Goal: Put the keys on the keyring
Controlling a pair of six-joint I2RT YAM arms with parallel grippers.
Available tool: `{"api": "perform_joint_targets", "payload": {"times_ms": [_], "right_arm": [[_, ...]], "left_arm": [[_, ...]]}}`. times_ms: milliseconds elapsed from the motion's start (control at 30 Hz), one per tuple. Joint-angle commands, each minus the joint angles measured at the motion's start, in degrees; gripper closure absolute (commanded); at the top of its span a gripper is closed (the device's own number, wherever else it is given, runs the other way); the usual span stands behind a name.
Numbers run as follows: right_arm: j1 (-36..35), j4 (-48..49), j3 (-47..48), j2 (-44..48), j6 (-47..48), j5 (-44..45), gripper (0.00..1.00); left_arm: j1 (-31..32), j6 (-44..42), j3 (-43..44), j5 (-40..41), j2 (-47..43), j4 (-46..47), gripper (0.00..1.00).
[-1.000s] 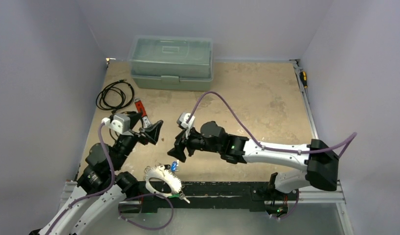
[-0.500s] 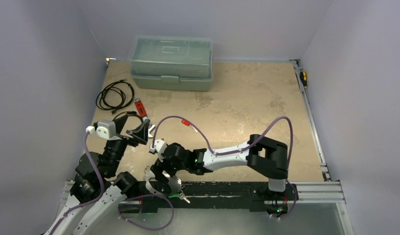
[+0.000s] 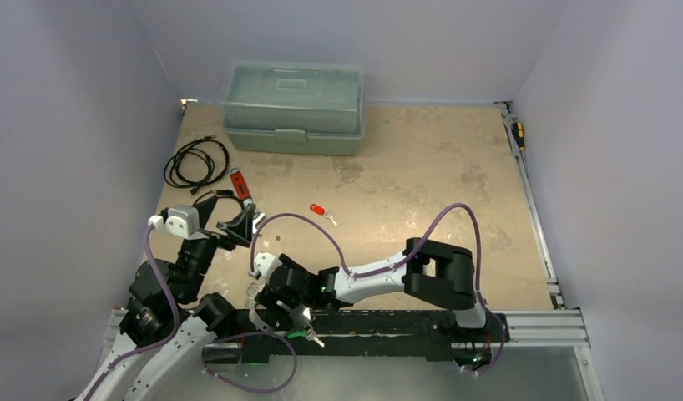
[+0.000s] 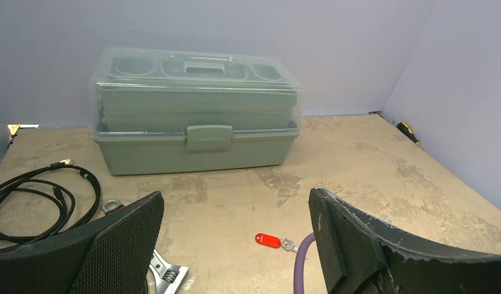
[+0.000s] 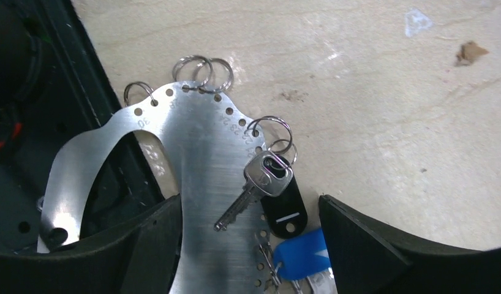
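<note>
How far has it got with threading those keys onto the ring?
Partly done: a silver key with a black tag already hangs on the keyring, a blue tag beside it. In hand: nothing; both arms' jaws stand open, the right pair over the keyring. Left: the red key lies loose on the table, away from the ring.

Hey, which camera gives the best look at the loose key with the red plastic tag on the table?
The left wrist view: the silver key with the red plastic tag appears small but clear, the key's blade partly behind the purple tube. The top view shows it only as a tiny red speck. The right wrist view does not show it.
</note>
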State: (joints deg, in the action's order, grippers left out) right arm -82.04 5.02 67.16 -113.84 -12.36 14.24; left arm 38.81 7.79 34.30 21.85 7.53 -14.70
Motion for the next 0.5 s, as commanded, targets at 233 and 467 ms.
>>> {"api": "perform_joint_targets", "payload": {"times_ms": [233, 467], "right_arm": [[4.2, -9.95, -10.44, 3.52, 9.24, 19.46, 0.2], [12.69, -5.2, -14.54, 17.95, 12.01, 15.5, 0.18]], "left_arm": [[0.11, -1.43, 1.57, 0.21, 1.94, 0.85, 0.12], [0.06, -1.51, 1.46, 0.55, 2.93, 0.81, 0.12]]}}
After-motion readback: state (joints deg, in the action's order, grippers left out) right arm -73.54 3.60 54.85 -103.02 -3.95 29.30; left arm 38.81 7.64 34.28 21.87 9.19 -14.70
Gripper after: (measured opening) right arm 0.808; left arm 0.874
